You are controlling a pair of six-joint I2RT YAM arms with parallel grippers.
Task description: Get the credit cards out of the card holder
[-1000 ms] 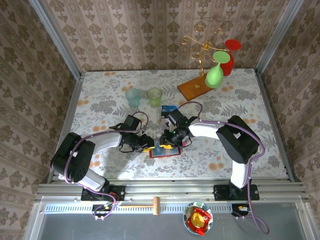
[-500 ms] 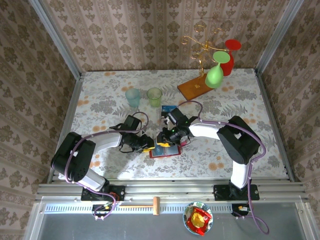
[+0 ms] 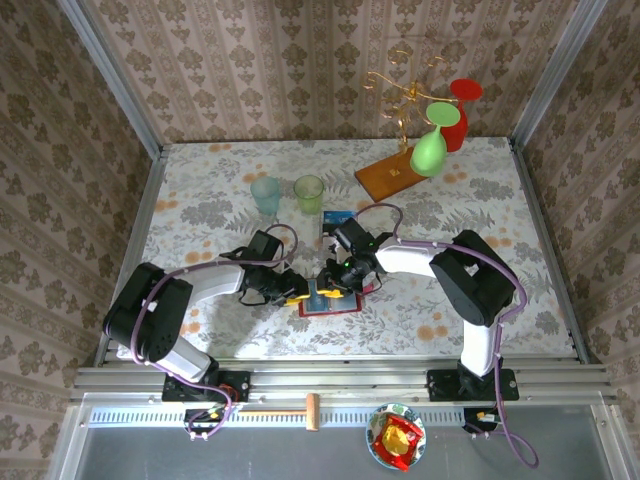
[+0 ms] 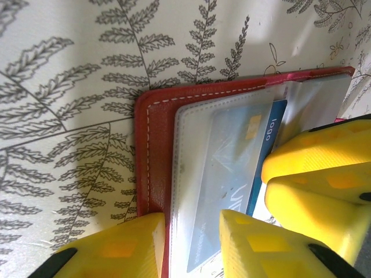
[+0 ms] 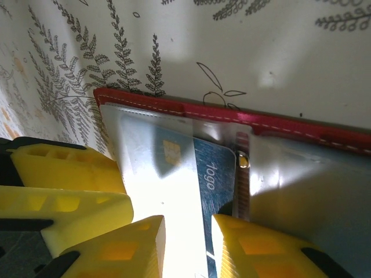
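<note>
— Entry one, the claws?
— Left gripper (image 4: 194,234): yellow jaws a little apart, astride the red stitched edge of the card holder (image 4: 152,156). Cannot tell whether they pinch it. Right gripper (image 5: 186,234): jaws a little apart over the credit cards (image 5: 215,174). Grip likewise unclear.
— Lettering?
— "logo", white on the blue-faced one; gold chip (image 5: 170,152) at its 10 o'clock.
— Setting?
— Holder open and flat on the fern-print cloth (image 4: 69,116), at the table's 6 o'clock. Damask wallpaper (image 3: 250,60) around.
</note>
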